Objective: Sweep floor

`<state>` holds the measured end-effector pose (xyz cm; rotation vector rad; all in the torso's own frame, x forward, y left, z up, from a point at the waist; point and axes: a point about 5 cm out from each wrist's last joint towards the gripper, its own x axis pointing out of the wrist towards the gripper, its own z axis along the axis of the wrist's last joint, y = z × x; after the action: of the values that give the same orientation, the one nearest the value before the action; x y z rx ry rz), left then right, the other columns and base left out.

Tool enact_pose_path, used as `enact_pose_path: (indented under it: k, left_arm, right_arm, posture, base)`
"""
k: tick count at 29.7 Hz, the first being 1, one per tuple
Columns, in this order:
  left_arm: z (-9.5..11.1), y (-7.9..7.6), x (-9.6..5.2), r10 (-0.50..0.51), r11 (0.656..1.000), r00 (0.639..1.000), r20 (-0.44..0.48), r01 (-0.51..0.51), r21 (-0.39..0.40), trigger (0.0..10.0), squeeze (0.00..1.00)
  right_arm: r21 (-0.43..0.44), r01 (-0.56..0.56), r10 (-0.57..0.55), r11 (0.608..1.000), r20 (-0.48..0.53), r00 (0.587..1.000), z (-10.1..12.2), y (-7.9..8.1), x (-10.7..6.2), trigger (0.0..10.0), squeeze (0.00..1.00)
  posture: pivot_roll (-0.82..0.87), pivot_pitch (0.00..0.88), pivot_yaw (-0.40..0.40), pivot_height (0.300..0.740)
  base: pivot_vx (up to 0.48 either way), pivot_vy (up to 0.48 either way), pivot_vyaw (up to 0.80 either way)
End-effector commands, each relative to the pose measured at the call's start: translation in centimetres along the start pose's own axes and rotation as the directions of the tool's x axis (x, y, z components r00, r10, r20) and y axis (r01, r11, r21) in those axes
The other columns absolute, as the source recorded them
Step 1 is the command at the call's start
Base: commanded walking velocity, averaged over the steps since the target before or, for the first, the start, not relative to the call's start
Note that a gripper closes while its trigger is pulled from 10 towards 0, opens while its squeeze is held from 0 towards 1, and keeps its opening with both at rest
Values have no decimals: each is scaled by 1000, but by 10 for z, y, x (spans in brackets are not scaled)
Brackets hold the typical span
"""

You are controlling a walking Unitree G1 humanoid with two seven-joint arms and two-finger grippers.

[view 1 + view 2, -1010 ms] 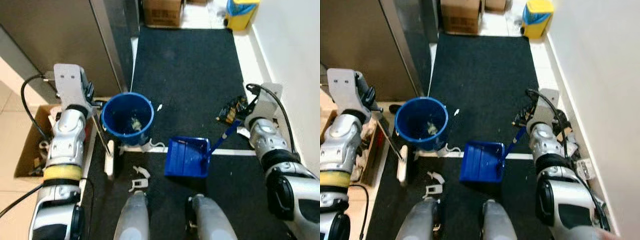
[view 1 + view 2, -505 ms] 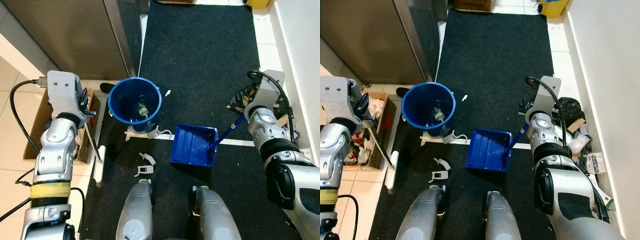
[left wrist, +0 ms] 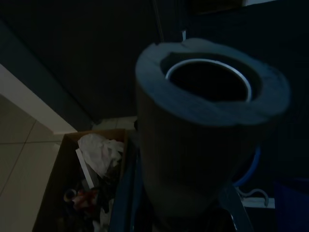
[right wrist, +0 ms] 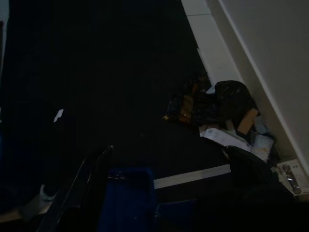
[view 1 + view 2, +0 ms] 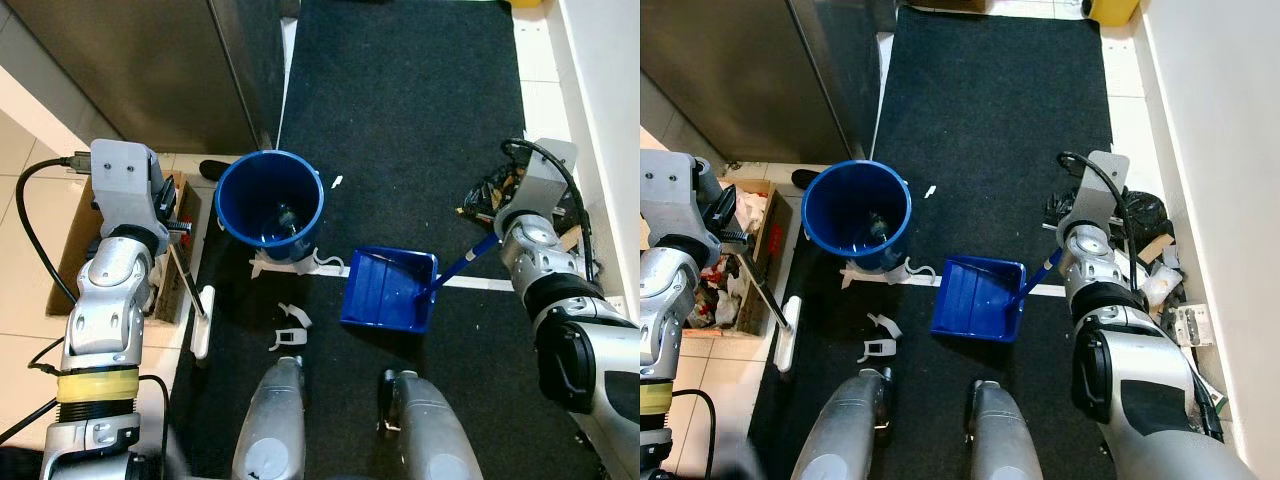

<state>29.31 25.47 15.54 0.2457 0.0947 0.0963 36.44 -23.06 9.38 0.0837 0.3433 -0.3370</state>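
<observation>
The blue dustpan point(image 5: 390, 290) lies on the black mat point(image 5: 400, 120), its handle held by the right claw point(image 5: 487, 243). The broom point(image 5: 190, 300) stands at the mat's left edge, gripped by the left claw point(image 5: 172, 232). Between them sits a blue bucket point(image 5: 269, 195); white scraps point(image 5: 290, 328) lie nearby.

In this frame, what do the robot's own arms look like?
Both arms are silver metal with rounded, segmented joints and black bands. The left arm carries a yellow band, a boxy grey wrist housing and a looping black cable. The right arm has a similar housing and black cable.
</observation>
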Motion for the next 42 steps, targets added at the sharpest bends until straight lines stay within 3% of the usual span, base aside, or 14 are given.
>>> enact_pose_path:
  k: [1, 4, 6, 7, 8, 11, 12, 17, 20, 22, 23, 33, 41, 42]
  left_arm:
    - [3, 7, -3, 17, 999, 1000, 2, -17, 51, 10000, 0]
    - [4, 6, -2, 17, 999, 1000, 2, -17, 45, 10000, 0]
    - [4, 6, -2, 17, 999, 1000, 3, -17, 44, 10000, 0]
    - [4, 5, -1, 18, 999, 1000, 3, -19, 42, 10000, 0]
    - [4, 5, -1, 18, 999, 1000, 3, -19, 42, 10000, 0]
    - [4, 4, -1, 19, 999, 1000, 4, -19, 37, 10000, 0]
    - [4, 4, -1, 19, 999, 1000, 4, -19, 36, 10000, 0]
    - [4, 4, -1, 20, 999, 1000, 5, -20, 35, 10000, 0]
    - [4, 2, -1, 19, 999, 1000, 6, -19, 30, 10000, 0]
    - [4, 2, -1, 19, 999, 1000, 7, -19, 29, 10000, 0]
    - [4, 2, -1, 19, 999, 1000, 7, -19, 27, 10000, 0]
    - [4, -1, 1, 18, 1000, 1000, 12, -18, 15, 10000, 0]
    - [13, -2, 9, 35, 999, 996, 76, -34, -20, 10000, 0]
    - [15, -1, 10, 40, 999, 995, 89, -38, -30, 10000, 0]
  right_arm:
    - [1, 17, -17, 1000, -6, 1000, -2, -4, 0, 10000, 0]
    - [2, 21, -21, 1000, -3, 1000, -1, -5, 0, 10000, 0]
    - [6, 21, -21, 1000, -4, 1000, 0, -5, 1, 9490, 0]
    - [8, 19, -19, 1000, -4, 1000, 0, -5, 1, 8706, 0]
    - [8, 19, -19, 1000, -4, 1000, 0, -5, 1, 8706, 0]
    - [7, 17, -17, 1000, 0, 1000, 1, -5, 1, 5608, 0]
    - [7, 17, -17, 1000, 1, 1000, 1, -5, 1, 4980, 0]
    - [5, 18, -18, 1000, 8, 1000, 4, -5, 1, 4039, 0]
    - [2, 18, -18, 1000, 12, 1000, 5, -6, 1, 1098, 0]
    - [2, 17, -17, 1000, 13, 1000, 5, -6, 2, 1098, 0]
    - [1, 17, -17, 1000, 13, 1000, 5, -6, 2, 0, 0]
    - [15, 9, -10, 1000, 29, 1000, 8, -7, 2, 0, 0]
    - [-52, -53, 56, 997, 62, 997, 11, 5, 1, 0, 0]
    - [-54, -61, 64, 997, 61, 996, 11, 6, 0, 3333, 0]
  posture:
    - [249, 246, 20, 740]
    - [248, 245, 19, 740]
    - [245, 243, 17, 740]
    - [243, 241, 15, 740]
    - [243, 241, 15, 740]
    - [239, 236, 12, 740]
    - [239, 236, 12, 740]
    - [239, 236, 12, 740]
    - [232, 235, 9, 740]
    - [232, 235, 9, 740]
    - [232, 235, 9, 740]
    - [211, 210, -3, 740]
    - [190, 163, -15, 740]
    - [173, 139, -25, 740]
  base:
    - [0, 0, 0]
    - [0, 0, 0]
    - [0, 0, 0]
    - [0, 0, 0]
    - [0, 0, 0]
    - [0, 0, 0]
    - [0, 0, 0]
    - [0, 0, 0]
    - [0, 0, 0]
    - [0, 0, 0]
    - [0, 0, 0]
    - [0, 0, 0]
    - [0, 0, 0]
    - [0, 0, 0]
